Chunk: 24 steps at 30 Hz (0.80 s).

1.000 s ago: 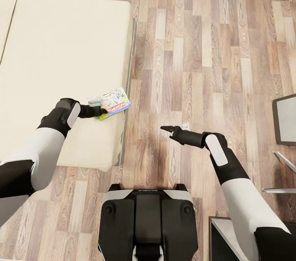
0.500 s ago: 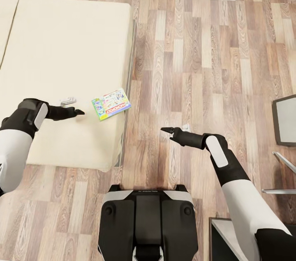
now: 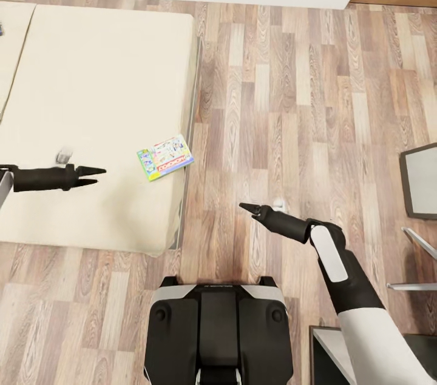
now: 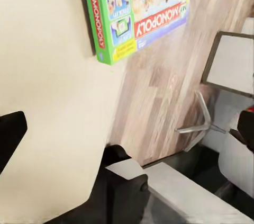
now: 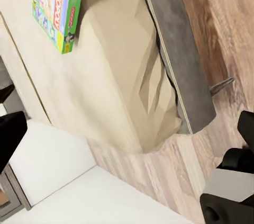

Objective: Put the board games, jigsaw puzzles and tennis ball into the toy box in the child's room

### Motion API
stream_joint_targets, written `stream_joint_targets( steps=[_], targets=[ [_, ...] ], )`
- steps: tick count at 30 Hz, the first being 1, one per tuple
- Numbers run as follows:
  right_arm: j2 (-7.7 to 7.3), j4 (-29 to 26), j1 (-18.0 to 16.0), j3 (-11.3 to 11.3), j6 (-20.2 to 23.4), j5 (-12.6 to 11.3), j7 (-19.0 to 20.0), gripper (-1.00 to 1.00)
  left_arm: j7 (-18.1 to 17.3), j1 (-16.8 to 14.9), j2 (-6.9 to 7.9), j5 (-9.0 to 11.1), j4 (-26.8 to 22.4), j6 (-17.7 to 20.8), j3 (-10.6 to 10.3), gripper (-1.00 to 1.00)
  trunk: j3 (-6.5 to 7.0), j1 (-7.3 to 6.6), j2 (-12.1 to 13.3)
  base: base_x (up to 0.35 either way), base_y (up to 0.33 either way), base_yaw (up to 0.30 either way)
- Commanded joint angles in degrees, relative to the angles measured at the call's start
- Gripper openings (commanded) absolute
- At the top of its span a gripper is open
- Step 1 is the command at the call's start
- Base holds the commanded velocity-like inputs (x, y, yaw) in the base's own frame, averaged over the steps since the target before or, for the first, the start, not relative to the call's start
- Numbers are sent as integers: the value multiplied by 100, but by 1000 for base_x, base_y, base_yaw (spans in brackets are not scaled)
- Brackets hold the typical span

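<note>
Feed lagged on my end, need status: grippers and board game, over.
Left gripper jaws wide open, empty, over the bed. Right gripper empty over the floor. Board game lies flat at the mattress edge. Nothing between left gripper and game.

Matt cloth bed (image 3: 91, 82), wood-plank floor (image 3: 291, 100)

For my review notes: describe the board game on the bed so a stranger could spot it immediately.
Find the wide beige bed left of the plank floor. Near its right edge lies the board game, a flat green-edged box with a white busy cover and a red MONOPOLY banner, the only colourful thing at that edge.
</note>
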Motion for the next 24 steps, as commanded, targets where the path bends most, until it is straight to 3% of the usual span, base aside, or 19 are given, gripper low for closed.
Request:
stream_joint_targets(
  steps=[1, 5, 8, 11, 14, 18, 24],
  targets=[
    [0, -181, 202, -10, -7, 40, 48, 100, -336, 145, 59, 16, 0, 48, 3, 100, 4, 5, -8, 0, 0, 0],
    [-4, -538, 787, -14, -261, 60, 65, 100, -1016, 569, 339, 55, 0, -17, 10, 100, 42, 5, -8, 0, 0, 0],
    [-91, -935, 1402, -13, -693, 69, 96, 100, -1779, 986, 722, 94, 55, -278, 26, 100, 70, 5, -8, 0, 0, 0],
    [-280, -1364, 1982, -9, -1042, 67, 175, 100, -1788, 1278, 969, 233, 380, -628, 53, 100, 98, 5, -8, 0, 0, 0],
    [-357, -1528, 2282, -11, -1453, 69, 359, 100, -1788, 1383, 1059, 474, 1062, -949, 65, 100, 126, 5, -8, 0, 0, 0],
    [-403, -1587, 2624, -15, -2094, 76, 935, 100, -1788, 1441, 1114, 728, 2104, -1822, 72, 100, 163, 5, -8, 0, 0, 0],
    [-417, -1624, 2778, -17, -2399, 105, 1502, 100, -1788, 1459, 1086, 811, 2957, -2524, 76, 100, 219, 5, -8, 0, 0, 0]
  ],
)
